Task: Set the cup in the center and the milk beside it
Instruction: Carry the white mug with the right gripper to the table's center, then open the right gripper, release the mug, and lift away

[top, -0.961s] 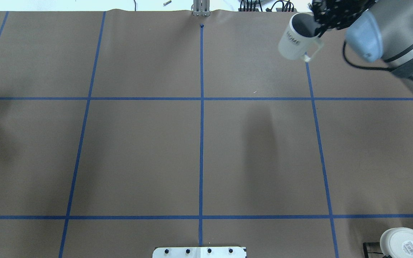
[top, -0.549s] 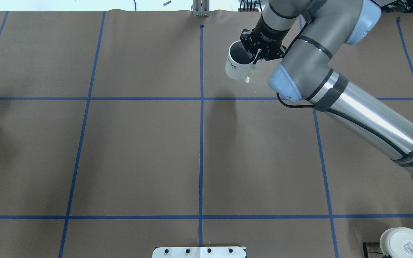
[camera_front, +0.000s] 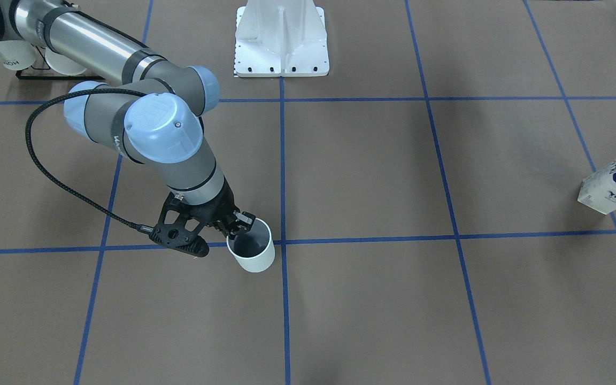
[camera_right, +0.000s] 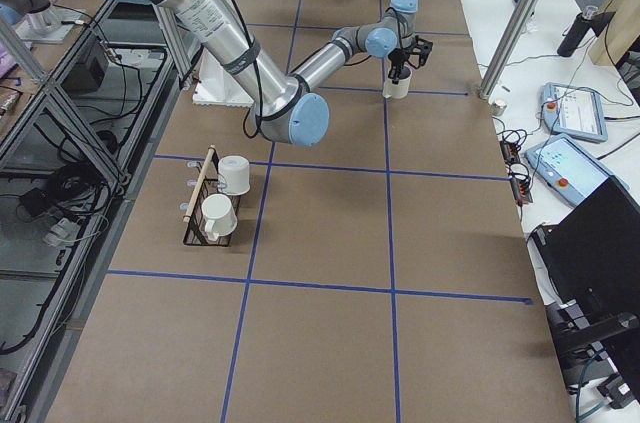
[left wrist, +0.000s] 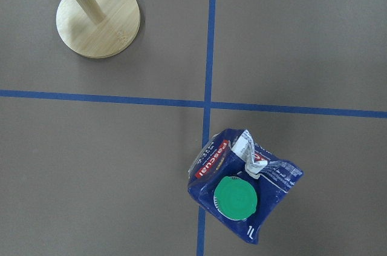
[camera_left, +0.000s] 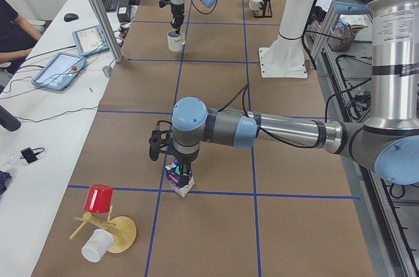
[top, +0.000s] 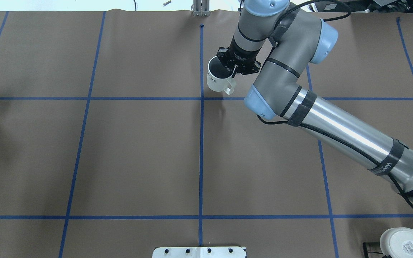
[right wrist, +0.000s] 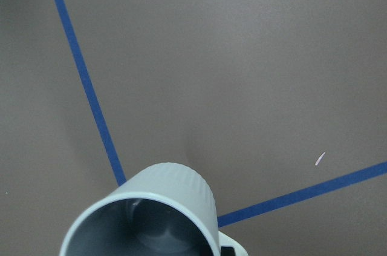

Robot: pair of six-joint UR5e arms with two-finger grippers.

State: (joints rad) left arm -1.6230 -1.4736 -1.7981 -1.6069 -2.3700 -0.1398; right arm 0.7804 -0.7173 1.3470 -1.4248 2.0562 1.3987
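The cup [camera_front: 253, 251] is a white mug with a dark inside and a small loop handle; dark lettering shows on its side in the overhead view [top: 216, 79]. My right gripper [camera_front: 238, 224] is shut on its rim and holds it slightly tilted, just above the table, beside the centre tape line at a crossing. It also shows in the right wrist view [right wrist: 151, 219]. The milk [left wrist: 239, 192], a navy and white carton with a green cap, stands upright on a tape line at the table's left end [camera_front: 615, 184]. My left gripper [camera_left: 178, 162] hangs right over it; I cannot tell if it is open.
A wooden mug tree [left wrist: 98, 26] with a red cup [camera_left: 99, 198] and a white cup [camera_left: 97, 245] stands near the milk. A black rack with white mugs [camera_right: 215, 198] sits at the near right. The robot base plate [camera_front: 281, 40] is at the near middle edge.
My right arm has swung left with the cup, from the far right corner to the centre line, and has come lower. The milk has not moved.
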